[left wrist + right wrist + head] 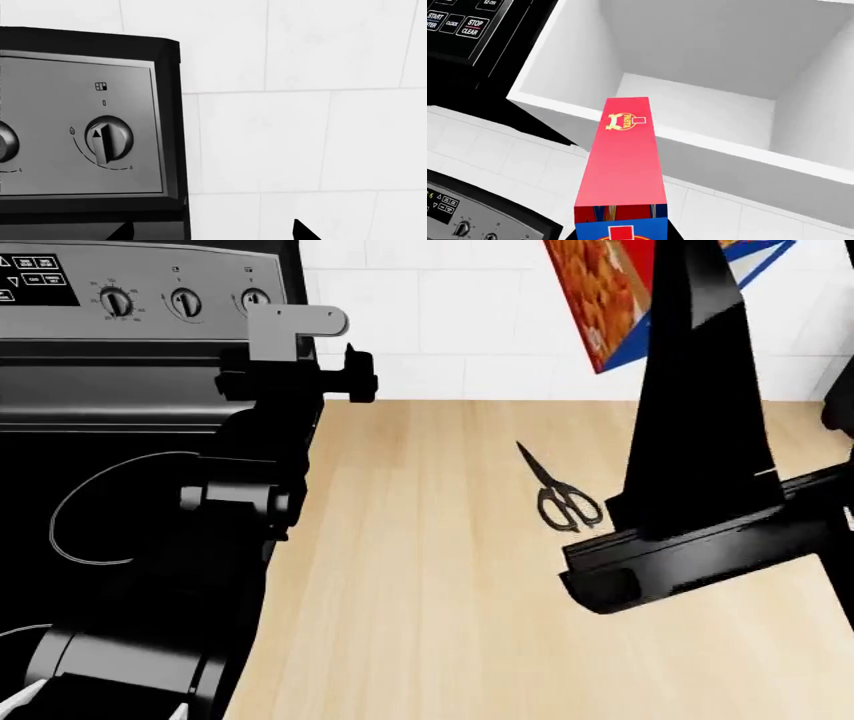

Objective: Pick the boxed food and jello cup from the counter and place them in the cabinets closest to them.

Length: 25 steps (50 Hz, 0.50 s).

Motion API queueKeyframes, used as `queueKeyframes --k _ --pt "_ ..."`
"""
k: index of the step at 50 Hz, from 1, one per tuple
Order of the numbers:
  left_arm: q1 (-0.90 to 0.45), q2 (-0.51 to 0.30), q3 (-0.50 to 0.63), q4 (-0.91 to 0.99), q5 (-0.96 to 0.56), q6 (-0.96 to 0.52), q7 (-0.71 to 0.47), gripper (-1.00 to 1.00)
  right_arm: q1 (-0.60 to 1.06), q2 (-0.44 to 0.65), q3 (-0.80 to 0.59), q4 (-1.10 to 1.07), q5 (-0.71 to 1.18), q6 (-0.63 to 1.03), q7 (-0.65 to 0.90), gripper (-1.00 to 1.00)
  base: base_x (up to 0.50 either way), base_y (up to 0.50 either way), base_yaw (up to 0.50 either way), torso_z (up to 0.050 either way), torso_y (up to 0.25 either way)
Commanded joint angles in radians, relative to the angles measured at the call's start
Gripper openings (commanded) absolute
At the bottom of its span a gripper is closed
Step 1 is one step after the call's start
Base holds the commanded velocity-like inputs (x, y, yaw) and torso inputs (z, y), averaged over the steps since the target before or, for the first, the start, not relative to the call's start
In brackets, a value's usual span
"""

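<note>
The right arm (694,390) is raised high over the counter (427,590), and the boxed food (620,170) points up toward the open white cabinet (707,60), its red top end just below the cabinet's front lip with the hollow interior beyond. The right wrist view shows the box from its blue base outward, and the gripper's own fingertips show at the bottom edge on both sides of it, gripping it. The box is long and thin, red-faced with a round logo. Scissors (561,495) lie on the bare pale-wood surface. The left gripper (213,232) faces the stove's knob panel (80,125) and white tile wall, its fingertips spread apart.
</note>
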Motion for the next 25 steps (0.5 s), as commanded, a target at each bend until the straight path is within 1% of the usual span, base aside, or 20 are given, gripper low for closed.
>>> queueKeyframes --k 1,6,11,17,18,22,23,25 --pt "0.0 0.0 0.011 0.0 0.0 0.0 -0.008 1.0 0.251 0.117 -0.069 -0.013 0.048 -0.136 0.018 -1.0 0.0 0.0 0.0 0.0 0.0" --pt "0.0 0.0 0.032 0.0 -0.008 0.0 -0.019 1.0 0.473 0.213 -0.273 -0.013 -0.012 -0.331 0.018 -1.0 0.0 0.0 0.0 0.0 0.0" --pt "0.001 0.0 0.046 0.0 -0.012 0.001 -0.025 1.0 0.629 0.257 -0.463 -0.013 -0.112 -0.479 0.018 -1.0 0.0 0.0 0.0 0.0 0.0" --pt "0.002 0.0 0.06 0.0 -0.013 0.002 -0.031 1.0 0.834 0.318 -0.766 -0.013 -0.25 -0.675 0.018 -1.0 0.0 0.0 0.0 0.0 0.0" --pt "0.002 0.0 0.062 0.0 -0.013 0.002 -0.032 1.0 0.85 0.33 -0.806 -0.013 -0.277 -0.705 0.018 -1.0 0.0 0.0 0.0 0.0 0.0" --pt "0.003 0.0 0.062 0.0 -0.012 0.002 -0.034 1.0 0.857 0.356 -0.893 -0.01 -0.361 -0.762 0.017 -1.0 0.0 0.0 0.0 0.0 0.0" --pt "0.003 0.0 0.063 0.0 -0.011 0.002 -0.036 1.0 0.819 0.316 -0.92 0.098 -0.422 -0.743 -0.02 -1.0 0.0 0.0 0.0 0.0 0.0" --pt "0.002 0.0 0.068 0.0 -0.013 0.001 -0.04 1.0 0.769 0.303 -0.938 0.237 -0.501 -0.736 -0.122 -1.0 0.0 0.0 0.0 0.0 0.0"
